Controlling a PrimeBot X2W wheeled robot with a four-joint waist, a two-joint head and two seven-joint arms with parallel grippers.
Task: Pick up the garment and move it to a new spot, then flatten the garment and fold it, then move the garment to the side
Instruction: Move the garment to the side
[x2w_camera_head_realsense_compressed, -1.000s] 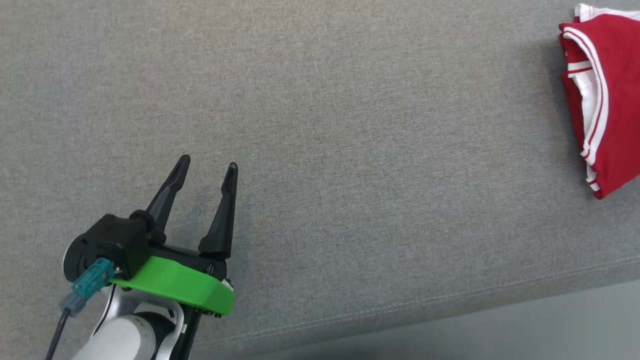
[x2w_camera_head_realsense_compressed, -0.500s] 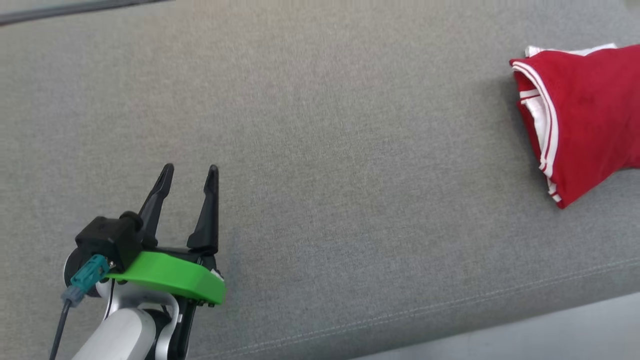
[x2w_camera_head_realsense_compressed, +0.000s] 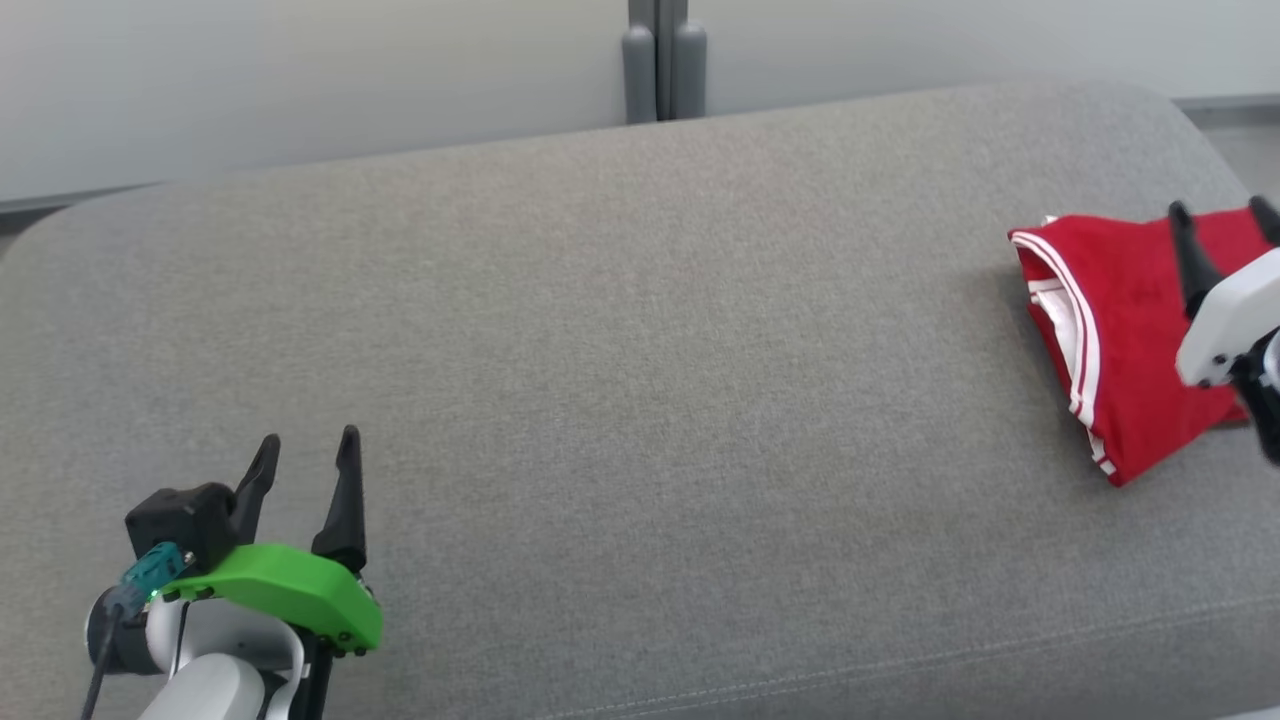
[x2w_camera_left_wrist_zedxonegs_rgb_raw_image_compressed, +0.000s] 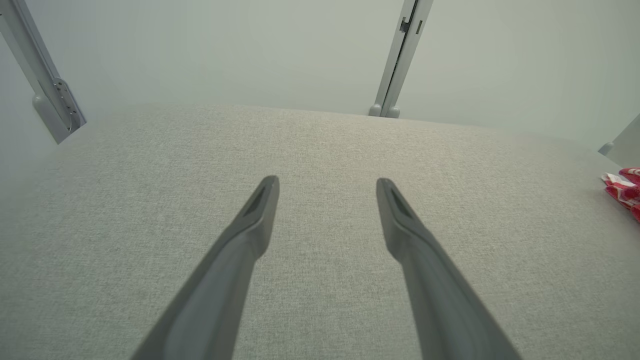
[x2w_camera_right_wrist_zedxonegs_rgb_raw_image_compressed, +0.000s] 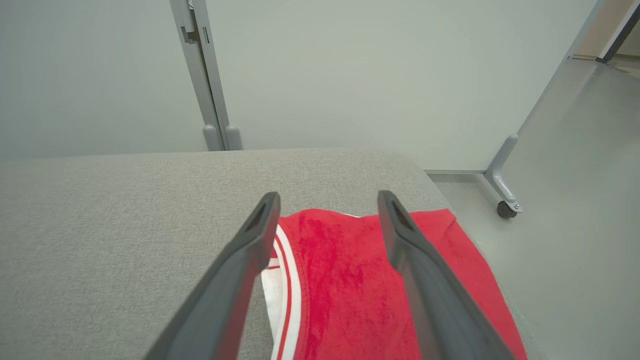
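Garment (x2w_camera_head_realsense_compressed: 1120, 350) directly beneath the wide-open right jaws.

Wide passage across the grey cushion (x2w_camera_head_realsense_compressed: 620, 360)
Bare fabric runs from the left gripper (x2w_camera_head_realsense_compressed: 309, 437) to the folded garment (x2w_camera_head_realsense_compressed: 1120, 340) at the right end; a grey post (x2w_camera_head_realsense_compressed: 664, 60) stands behind.

We see a big gray soft couch (x2w_camera_head_realsense_compressed: 640, 350) with round corners. Behind it, on the far side, stand pale screen walls (x2w_camera_head_realsense_compressed: 300, 80), joined by a gray post (x2w_camera_head_realsense_compressed: 663, 60). On the right, the floor (x2w_camera_right_wrist_zedxonegs_rgb_raw_image_compressed: 565, 280) is smooth and gray, and a screen foot rests on a little black wheel (x2w_camera_right_wrist_zedxonegs_rgb_raw_image_compressed: 506, 210).
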